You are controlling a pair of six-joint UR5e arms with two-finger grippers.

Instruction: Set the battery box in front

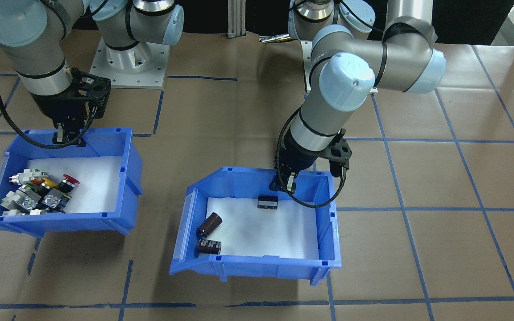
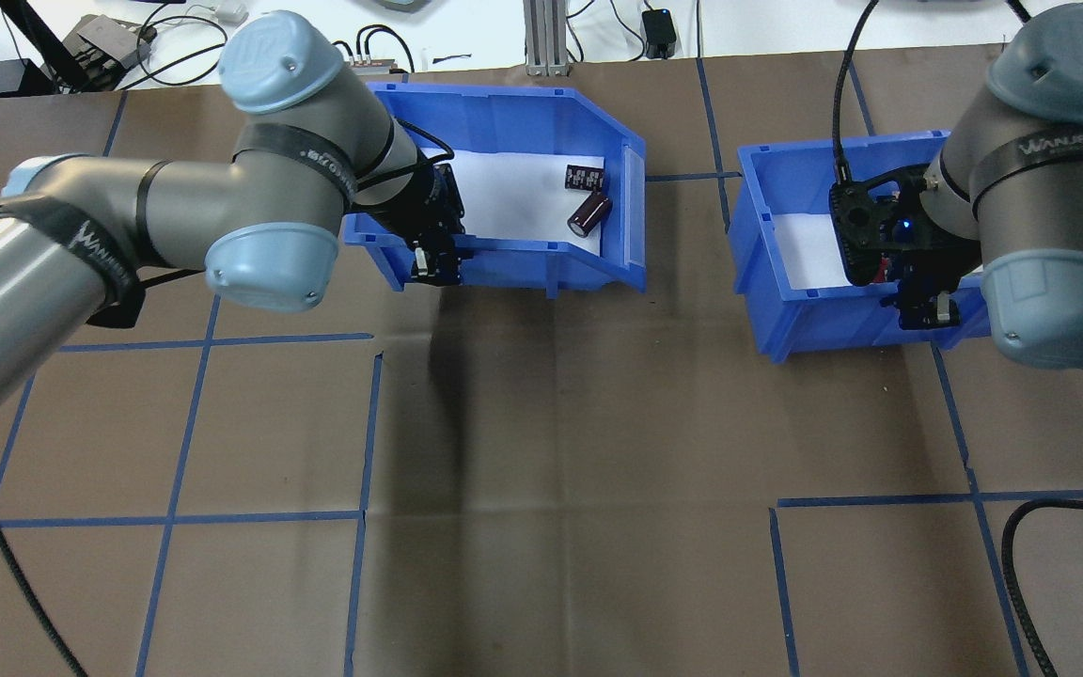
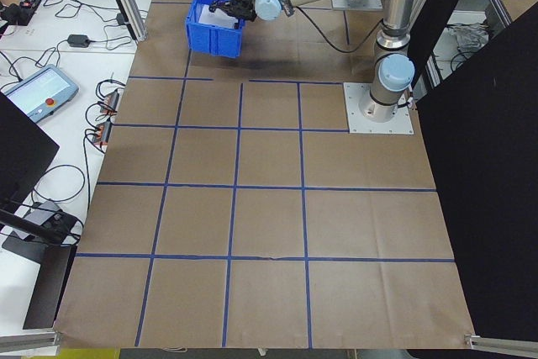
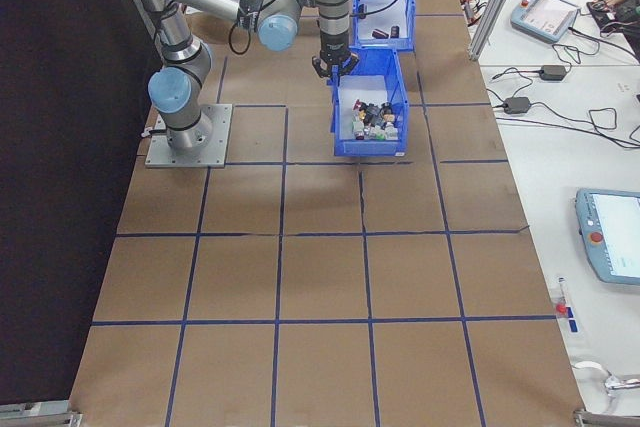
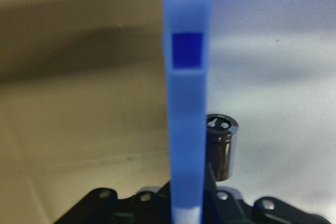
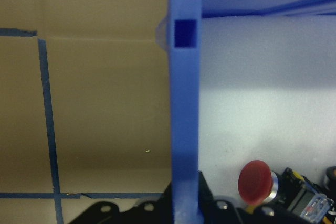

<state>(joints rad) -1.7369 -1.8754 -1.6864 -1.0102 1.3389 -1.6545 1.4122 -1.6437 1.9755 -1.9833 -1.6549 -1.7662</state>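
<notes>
Blue plastic, the battery box (image 1: 257, 223) hangs above the worktop (image 1: 440, 249) with three dark cylinders (image 1: 209, 224) on its white liner. The left claw (image 1: 283, 183) is clamped on its robot-side wall. The right claw (image 1: 67, 136) likewise pinches the switch bin (image 1: 60, 191). By my reading the grasp is made; carrying the box to the front remains.

A brown-papered surface (image 3: 269, 208) gridded with blue tape (image 3: 238, 174) sits between a black curtain (image 3: 487, 166) and white side benches (image 4: 580, 147) strewn with cables and handheld control pendants (image 4: 610, 262).
</notes>
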